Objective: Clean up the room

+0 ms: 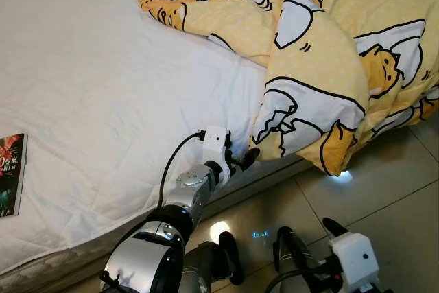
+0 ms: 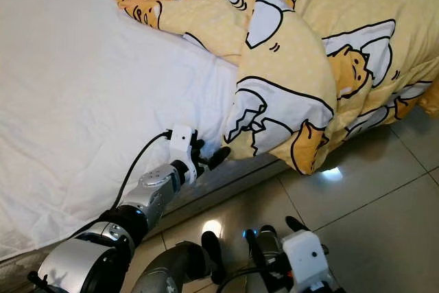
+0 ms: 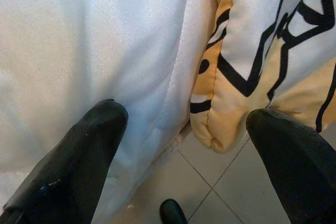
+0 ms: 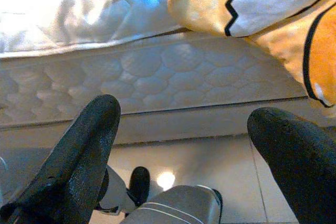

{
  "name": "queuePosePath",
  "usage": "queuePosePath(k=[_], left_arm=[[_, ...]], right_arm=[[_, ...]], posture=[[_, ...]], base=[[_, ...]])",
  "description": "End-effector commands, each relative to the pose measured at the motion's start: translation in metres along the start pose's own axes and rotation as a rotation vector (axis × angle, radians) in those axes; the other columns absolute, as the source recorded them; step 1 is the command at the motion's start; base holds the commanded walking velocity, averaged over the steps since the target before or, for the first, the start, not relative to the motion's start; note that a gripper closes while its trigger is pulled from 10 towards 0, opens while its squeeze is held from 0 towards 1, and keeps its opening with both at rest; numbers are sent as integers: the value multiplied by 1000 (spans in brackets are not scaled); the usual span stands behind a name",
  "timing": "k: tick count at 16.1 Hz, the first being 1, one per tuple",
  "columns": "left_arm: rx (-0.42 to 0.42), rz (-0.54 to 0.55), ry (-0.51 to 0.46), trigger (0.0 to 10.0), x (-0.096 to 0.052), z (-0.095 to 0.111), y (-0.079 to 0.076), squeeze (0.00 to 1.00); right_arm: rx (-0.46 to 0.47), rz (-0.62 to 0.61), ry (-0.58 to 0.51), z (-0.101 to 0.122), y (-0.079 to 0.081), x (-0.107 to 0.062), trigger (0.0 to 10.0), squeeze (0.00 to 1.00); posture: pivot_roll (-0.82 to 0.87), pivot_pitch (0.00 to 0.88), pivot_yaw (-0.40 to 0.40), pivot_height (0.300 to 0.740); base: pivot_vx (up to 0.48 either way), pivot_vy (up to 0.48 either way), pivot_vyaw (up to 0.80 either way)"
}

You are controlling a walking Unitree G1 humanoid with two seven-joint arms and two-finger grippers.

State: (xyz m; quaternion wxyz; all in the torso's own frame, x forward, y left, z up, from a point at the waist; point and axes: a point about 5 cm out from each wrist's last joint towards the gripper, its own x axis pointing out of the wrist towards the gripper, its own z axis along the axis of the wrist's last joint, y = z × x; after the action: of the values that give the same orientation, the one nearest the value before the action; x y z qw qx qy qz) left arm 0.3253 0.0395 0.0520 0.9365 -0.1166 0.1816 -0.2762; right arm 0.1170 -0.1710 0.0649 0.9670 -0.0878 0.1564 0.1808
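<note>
Yellow cartoon-print cotton, the quilt (image 1: pixel 322 53) lies bunched over the far side of the bed (image 1: pixel 103 101), with one padded corner spilling over the bed's near edge and hanging toward the tiled floor (image 1: pixel 384 190). Our left gripper (image 1: pixel 241 161) is at that near edge, jaws apart, one finger against the white sheet and the other just beside the hanging corner, nothing yet between them. Our right gripper (image 4: pixel 184 129) hangs over the floor at about the height of the bed top, jaws also apart, facing the mattress side. We judge the step in hand to be taking hold of the quilt's corner, to spread it. To do it well we should push the left gripper further in so both fingers straddle the thick hem, not the sheet, and close on the seam rather than on loose filling. The quilt's long axis seems to run along the bed's near edge, its drooping corner pointing down. A book (image 1: pixel 10 173) rests at the bed's left edge.
</note>
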Motion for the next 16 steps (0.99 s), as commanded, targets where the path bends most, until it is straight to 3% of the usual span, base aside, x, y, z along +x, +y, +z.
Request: queuePosePath(k=[1,5,8,10,12,15,16], left_arm=[[-59,-105,-1,10000,18,0,-51,0],[-93,-163,22,10000,23,-5,-76,0],[-94,-269,12,10000,26,-2,-102,0],[-13,-292,-1,10000,25,-1,-103,0],[-5,-296,-5,10000,25,-1,-102,0],[71,-251,-32,10000,24,5,-91,0],[112,-232,-91,10000,21,14,-77,0]], right_arm=[[7,12,1,2,4,-1,10000,294],[10,9,7,1,7,-4,10000,290],[18,8,7,1,10,0,10000,290],[22,-4,1,2,9,2,10000,294],[27,-7,0,1,9,4,10000,294],[28,-4,-15,3,9,17,10000,290],[32,-14,-37,4,4,29,10000,294]], posture=[[-355,304,221,732],[-356,314,231,732],[-352,318,239,732],[-345,313,243,732],[-336,304,240,732],[-324,279,240,732],[-285,227,240,732]], base=[[0,0,0],[0,0,0],[0,0,0],[0,0,0],[0,0,0],[0,0,0],[0,0,0]])
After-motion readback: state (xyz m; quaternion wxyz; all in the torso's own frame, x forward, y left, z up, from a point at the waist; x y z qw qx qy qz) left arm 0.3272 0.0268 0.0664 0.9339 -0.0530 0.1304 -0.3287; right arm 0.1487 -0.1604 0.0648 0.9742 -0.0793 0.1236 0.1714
